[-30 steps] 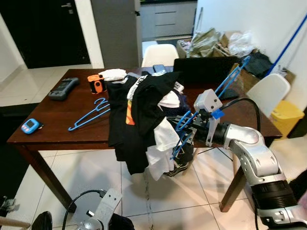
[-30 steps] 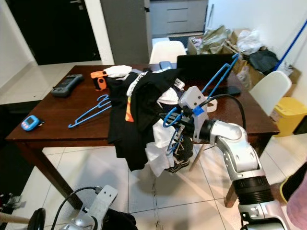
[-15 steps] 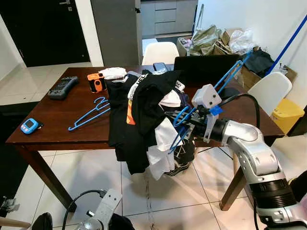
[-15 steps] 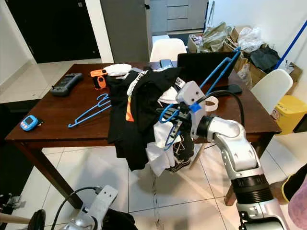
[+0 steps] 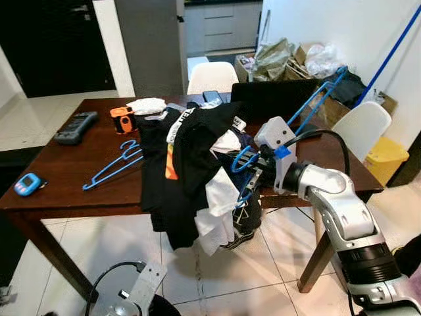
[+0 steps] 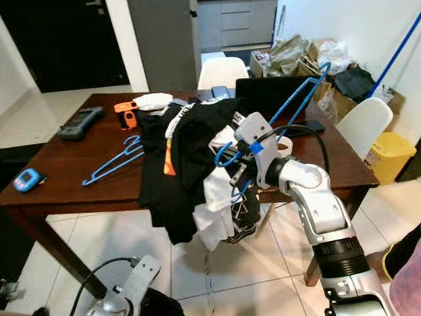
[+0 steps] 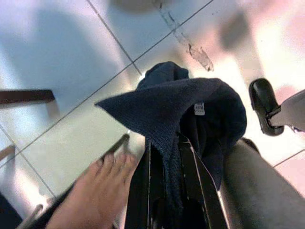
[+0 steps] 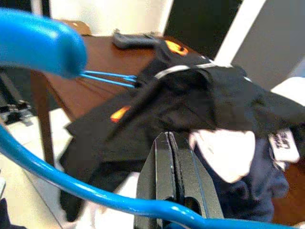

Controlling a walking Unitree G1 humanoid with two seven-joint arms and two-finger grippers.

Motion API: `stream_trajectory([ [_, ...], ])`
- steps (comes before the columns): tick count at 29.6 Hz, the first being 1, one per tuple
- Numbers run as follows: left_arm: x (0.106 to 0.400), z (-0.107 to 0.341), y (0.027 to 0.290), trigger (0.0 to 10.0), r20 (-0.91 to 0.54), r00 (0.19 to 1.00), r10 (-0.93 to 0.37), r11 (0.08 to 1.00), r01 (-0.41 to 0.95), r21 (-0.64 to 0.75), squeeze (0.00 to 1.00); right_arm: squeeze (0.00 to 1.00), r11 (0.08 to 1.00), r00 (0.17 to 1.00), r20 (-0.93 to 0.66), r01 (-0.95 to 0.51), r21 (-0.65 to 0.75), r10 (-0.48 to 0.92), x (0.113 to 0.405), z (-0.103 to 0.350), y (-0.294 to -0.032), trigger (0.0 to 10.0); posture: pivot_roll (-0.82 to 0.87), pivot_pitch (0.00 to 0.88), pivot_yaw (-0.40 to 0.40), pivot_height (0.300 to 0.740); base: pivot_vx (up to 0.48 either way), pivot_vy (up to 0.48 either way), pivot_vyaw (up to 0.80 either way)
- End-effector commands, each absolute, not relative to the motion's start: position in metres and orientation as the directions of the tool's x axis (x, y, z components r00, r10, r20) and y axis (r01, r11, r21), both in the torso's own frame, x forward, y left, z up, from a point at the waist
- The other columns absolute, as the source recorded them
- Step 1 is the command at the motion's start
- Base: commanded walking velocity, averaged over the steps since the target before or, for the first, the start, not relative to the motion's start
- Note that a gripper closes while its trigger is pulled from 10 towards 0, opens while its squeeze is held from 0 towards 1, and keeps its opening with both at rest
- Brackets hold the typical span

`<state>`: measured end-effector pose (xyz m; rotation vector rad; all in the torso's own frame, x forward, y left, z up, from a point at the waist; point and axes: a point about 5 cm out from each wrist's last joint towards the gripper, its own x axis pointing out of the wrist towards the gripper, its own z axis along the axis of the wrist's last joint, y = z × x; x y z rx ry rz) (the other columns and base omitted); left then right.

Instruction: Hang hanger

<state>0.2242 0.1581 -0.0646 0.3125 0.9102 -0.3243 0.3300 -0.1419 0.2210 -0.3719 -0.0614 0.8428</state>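
In right tool [image 5: 253, 172]: blue hanger [image 5: 309, 108]

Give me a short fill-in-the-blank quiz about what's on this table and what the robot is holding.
1. The right gripper is shut on a hanger coloured ____.
2. A second hanger lies flat on the ____.
3. The clothes pile drapes over the table's front ____.
4. The left gripper is shut on a dark ____.

Missing words: blue; table; edge; cloth
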Motion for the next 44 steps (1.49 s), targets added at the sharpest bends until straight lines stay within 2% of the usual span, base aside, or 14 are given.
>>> stream_trajectory([
  [1,0.226,-0.063,0.163,10.0,-0.804,0.579,-0.135,0.904,0.405,0.140,0.00,0.00,0.603,0.664,-0.080,-0.717,-0.350,0.743,0.331,0.224,-0.139,10.0,0.00,0.000,0.028,0.740,0.375,0.000,0.00],
  [15,0.225,-0.064,0.163,10.0,-0.807,0.578,-0.124,0.908,0.393,0.142,0.00,0.00,0.548,0.587,-0.030,-0.771,-0.323,0.809,0.323,0.234,-0.130,10.0,0.00,0.000,0.030,0.740,0.334,0.000,0.00],
  [16,0.225,-0.064,0.163,10.0,-0.807,0.577,-0.124,0.909,0.393,0.141,0.00,0.00,0.495,0.527,-0.020,-0.810,-0.313,0.850,0.318,0.241,-0.127,10.0,0.00,0.000,0.028,0.740,0.000,0.000,0.80],
  [17,0.225,-0.064,0.163,10.0,-0.807,0.577,-0.124,0.909,0.393,0.141,0.00,0.00,0.495,0.527,-0.020,-0.810,-0.313,0.850,0.318,0.241,-0.127,10.0,0.00,0.000,0.028,0.740,0.000,0.000,0.80],
  [18,0.224,-0.064,0.163,10.0,-0.809,0.573,-0.129,0.908,0.396,0.135,0.00,0.00,0.401,0.431,-0.033,-0.861,-0.313,0.902,0.310,0.248,-0.123,10.0,0.00,0.000,0.030,0.740,0.000,0.000,0.80],
  [19,0.224,-0.064,0.163,10.0,-0.809,0.573,-0.129,0.908,0.396,0.135,0.00,0.00,0.401,0.431,-0.033,-0.861,-0.313,0.902,0.310,0.248,-0.123,10.0,0.00,0.000,0.030,0.740,0.000,0.000,0.80],
  [20,0.224,-0.064,0.162,10.0,-0.811,0.569,-0.136,0.906,0.403,0.130,0.00,0.00,0.319,0.354,-0.057,-0.892,-0.319,0.934,0.304,0.254,-0.121,10.0,0.00,0.000,0.029,0.740,0.000,0.000,0.80],
  [24,0.224,-0.065,0.161,10.0,-0.813,0.564,-0.147,0.903,0.411,0.122,0.00,0.00,0.201,0.273,-0.160,-0.910,-0.362,0.949,0.300,0.259,-0.122,10.0,0.00,0.000,0.024,0.740,0.000,0.000,0.20],
  [35,0.223,-0.065,0.160,10.0,-0.814,0.560,-0.155,0.902,0.417,0.114,0.00,0.00,0.177,0.305,-0.250,-0.885,-0.430,0.919,0.310,0.259,-0.108,10.0,0.00,0.000,0.018,0.740,0.000,0.000,0.00],
  [39,0.223,-0.065,0.159,10.0,-0.815,0.556,-0.162,0.897,0.428,0.114,0.00,0.00,0.232,0.392,-0.276,-0.851,-0.472,0.877,0.323,0.250,-0.079,10.0,0.00,0.000,0.013,0.740,0.000,0.000,0.00],
  [41,0.223,-0.065,0.159,10.0,-0.815,0.556,-0.162,0.897,0.428,0.114,0.00,0.00,0.232,0.392,-0.276,-0.851,-0.472,0.877,0.323,0.250,-0.079,10.0,0.00,0.000,0.013,0.740,0.000,0.000,0.00],
  [42,0.223,-0.065,0.158,10.0,-0.815,0.556,-0.163,0.895,0.430,0.115,0.00,0.00,0.207,0.365,-0.279,-0.861,-0.465,0.888,0.322,0.250,-0.070,10.0,0.00,0.000,0.013,0.740,0.000,0.000,0.00],
  [43,0.224,-0.065,0.158,10.0,-0.815,0.556,-0.164,0.894,0.432,0.115,0.00,0.00,0.110,0.246,-0.284,-0.901,-0.421,0.927,0.312,0.252,-0.062,10.0,0.01,0.000,0.007,0.740,0.000,0.000,0.00],
  [44,0.224,-0.065,0.158,10.0,-0.815,0.556,-0.164,0.894,0.432,0.115,0.00,0.00,0.110,0.246,-0.284,-0.901,-0.421,0.927,0.312,0.252,-0.062,10.0,0.01,0.000,0.007,0.740,0.000,0.000,0.00],
])
